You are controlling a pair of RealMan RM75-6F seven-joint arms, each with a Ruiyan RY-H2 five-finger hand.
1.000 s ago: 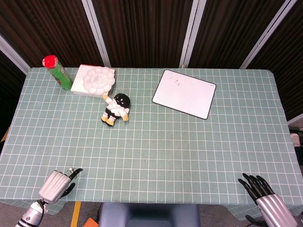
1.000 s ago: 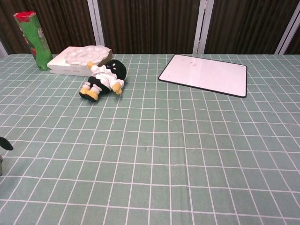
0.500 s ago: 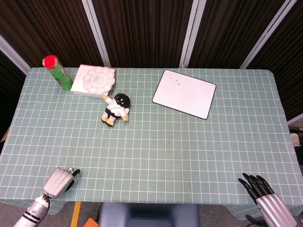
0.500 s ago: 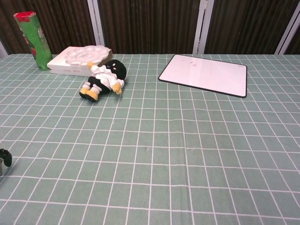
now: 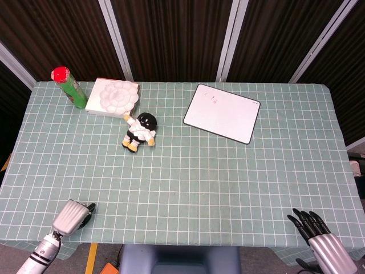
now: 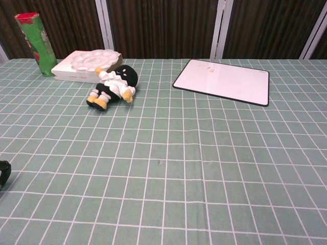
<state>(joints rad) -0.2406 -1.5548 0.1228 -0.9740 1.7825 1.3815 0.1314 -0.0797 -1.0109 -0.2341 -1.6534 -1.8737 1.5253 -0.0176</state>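
Since the earlier frames only the left hand [image 5: 71, 214] had shifted, moving slightly forward, away from the near left corner of the surface [image 5: 188, 188] with its fingers curled in on nothing; everything else lay as before. From the head view, the right hand [image 5: 311, 225] rested at the near right corner, fingers spread and empty. Both hands sat well apart from the things, which lay along the far edge, probably kept out of the way: one green can [image 5: 69, 87] at the far left corner, one white box [image 5: 113, 96] beside it, one doll [image 5: 140, 131] touching that box, one whiteboard [image 5: 222, 112]. From the chest view, only a dark tip of the left hand [image 6: 4, 172] showed at the near left edge; the same four things appeared: can [image 6: 36, 44], box [image 6: 87, 65], doll [image 6: 113, 87], whiteboard [image 6: 223, 81].
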